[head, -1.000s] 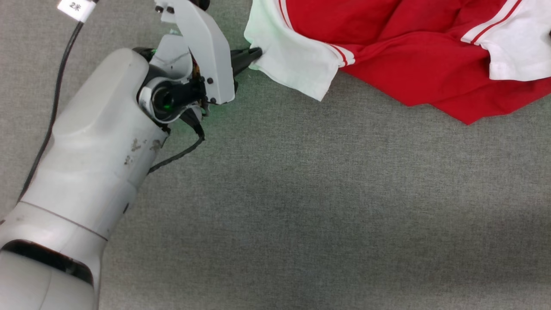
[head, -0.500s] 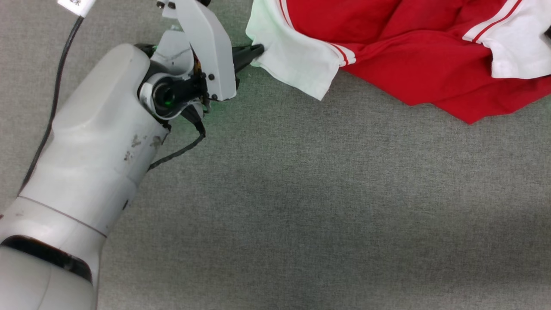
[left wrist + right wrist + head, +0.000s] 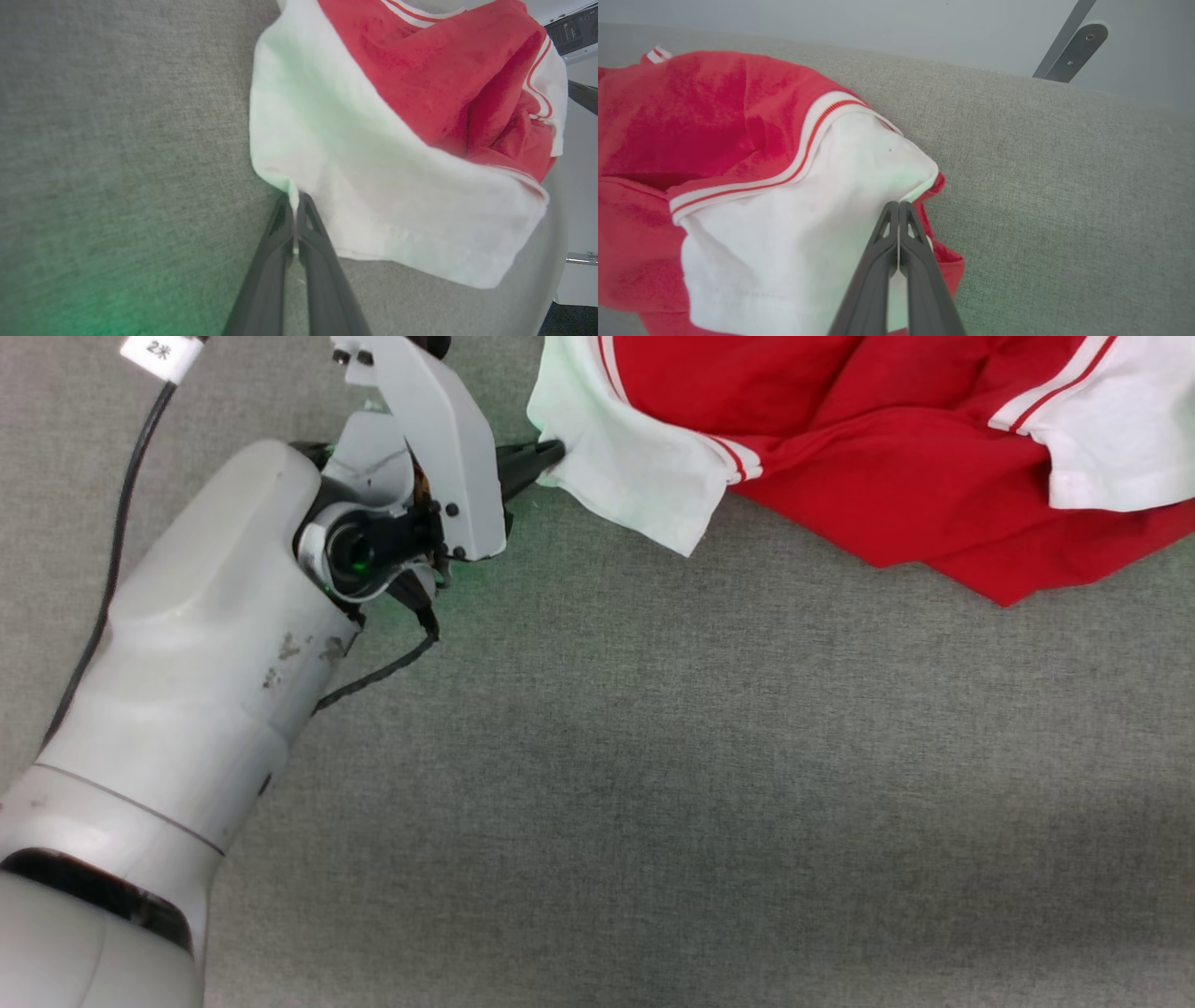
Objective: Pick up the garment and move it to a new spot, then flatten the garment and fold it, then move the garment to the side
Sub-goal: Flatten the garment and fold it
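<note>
The garment point(image 3: 887, 448), a red T-shirt with white striped sleeves, lies crumpled at the top of the head view on the grey cloth surface. My left gripper point(image 3: 551, 453) is shut on the edge of its near white sleeve point(image 3: 635, 476). In the left wrist view the fingertips of that gripper point(image 3: 295, 198) pinch the hem of the sleeve point(image 3: 355, 196). In the right wrist view my right gripper point(image 3: 899, 205) is shut on the hem of the other white sleeve point(image 3: 822, 196), with a sliver of white cloth between its fingers. The red body of the garment point(image 3: 691, 116) bunches behind it.
A black cable with a white tag point(image 3: 163, 353) runs along the left arm's forearm point(image 3: 196, 663). Bare grey surface point(image 3: 700, 784) spreads below the shirt. A metal bracket point(image 3: 1069, 51) stands beyond the table's far edge, and the table edge point(image 3: 558, 196) shows on the right.
The whole head picture has shifted slightly. The left gripper keeps its hold on the sleeve. The far white sleeve has edged a little left and up.
</note>
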Robot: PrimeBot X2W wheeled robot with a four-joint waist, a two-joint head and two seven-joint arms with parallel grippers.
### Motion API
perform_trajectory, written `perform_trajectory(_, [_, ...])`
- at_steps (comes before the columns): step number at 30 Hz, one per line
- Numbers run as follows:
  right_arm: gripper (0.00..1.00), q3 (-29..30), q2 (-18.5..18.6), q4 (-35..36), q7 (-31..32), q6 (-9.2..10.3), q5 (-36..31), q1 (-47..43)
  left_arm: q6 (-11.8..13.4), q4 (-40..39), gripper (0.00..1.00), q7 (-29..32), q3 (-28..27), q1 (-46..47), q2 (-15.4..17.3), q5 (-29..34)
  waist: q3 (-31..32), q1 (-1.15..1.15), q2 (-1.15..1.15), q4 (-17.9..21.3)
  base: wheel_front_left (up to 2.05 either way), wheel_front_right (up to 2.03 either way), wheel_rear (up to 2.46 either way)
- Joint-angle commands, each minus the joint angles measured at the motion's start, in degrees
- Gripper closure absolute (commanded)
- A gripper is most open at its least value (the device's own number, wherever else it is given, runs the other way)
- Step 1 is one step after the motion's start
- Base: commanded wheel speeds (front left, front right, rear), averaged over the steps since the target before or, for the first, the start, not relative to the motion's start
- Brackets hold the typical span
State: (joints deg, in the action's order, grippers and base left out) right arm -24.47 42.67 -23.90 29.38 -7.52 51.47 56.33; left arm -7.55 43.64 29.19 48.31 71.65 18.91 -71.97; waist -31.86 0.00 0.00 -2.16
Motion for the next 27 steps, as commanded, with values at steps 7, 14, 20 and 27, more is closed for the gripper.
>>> perform_trajectory(7, [1.00,1.34,-1.04,1.74,-3.44,0.06,1.91,1.23,0.15,0.73,1.00,-3.06,-0.05,-0.06,0.21,-0.65,1.43,0.00,0.00,0.98,0.00,0.00,0.00])
perform_trajectory(14, [1.00,4.31,-1.39,1.83,-7.73,0.06,2.87,2.45,0.14,-2.04,1.00,-11.06,-3.49,1.54,1.80,-1.94,3.28,0.00,0.00,1.08,0.00,0.00,0.00])
perform_trajectory(20, [1.00,6.15,-3.30,-3.06,-12.40,0.06,-0.71,6.61,1.54,0.20,1.00,-19.97,-5.91,5.94,1.71,1.00,2.81,0.00,0.00,0.34,0.00,0.00,0.00])
perform_trajectory(27, [1.00,8.74,-8.39,-12.06,-20.08,0.06,-7.78,20.99,4.75,7.30,1.00,-32.21,-7.34,16.88,-0.14,7.02,0.37,0.00,0.00,-0.06,0.00,0.00,0.00])
